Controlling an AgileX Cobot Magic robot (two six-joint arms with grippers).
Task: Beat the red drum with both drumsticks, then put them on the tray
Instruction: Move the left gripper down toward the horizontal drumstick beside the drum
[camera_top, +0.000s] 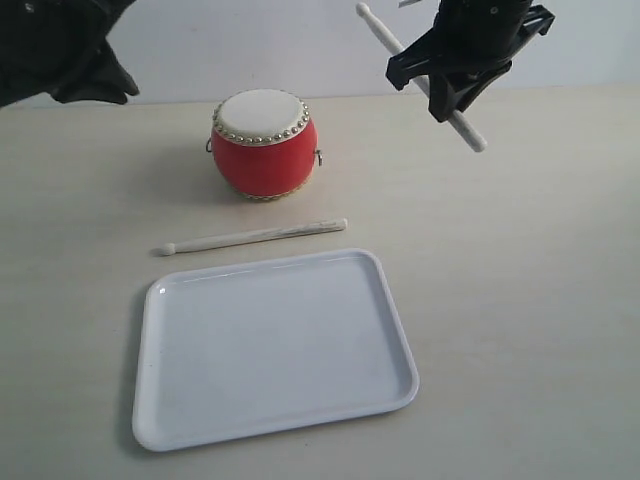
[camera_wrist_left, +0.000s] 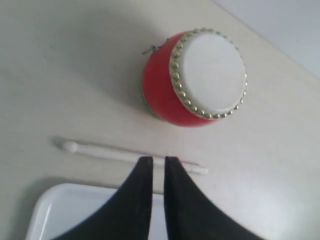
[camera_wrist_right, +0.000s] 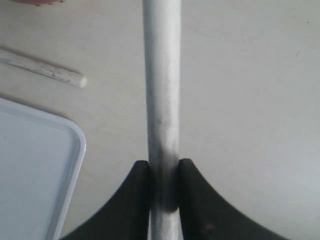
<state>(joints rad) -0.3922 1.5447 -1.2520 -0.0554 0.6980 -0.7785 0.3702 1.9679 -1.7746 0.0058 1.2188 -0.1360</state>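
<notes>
The red drum (camera_top: 263, 145) (camera_wrist_left: 195, 80) stands upright at the back of the table, cream head up. One drumstick (camera_top: 255, 236) (camera_wrist_left: 110, 152) (camera_wrist_right: 47, 70) lies flat between the drum and the white tray (camera_top: 270, 350) (camera_wrist_left: 60, 210) (camera_wrist_right: 30, 175). My right gripper (camera_top: 445, 90) (camera_wrist_right: 164, 165) hangs high, to the right of the drum, shut on the other drumstick (camera_top: 385, 35) (camera_wrist_right: 162, 75), which slants through its fingers. High at the back left, my left gripper (camera_top: 100, 80) (camera_wrist_left: 153, 159) holds nothing, its fingers almost together, above the lying stick.
The tray lies empty at the front, close to the lying stick. Pale bare tabletop (camera_top: 530, 300) stretches to the right of the tray and drum. A light wall (camera_top: 300, 50) runs behind the table.
</notes>
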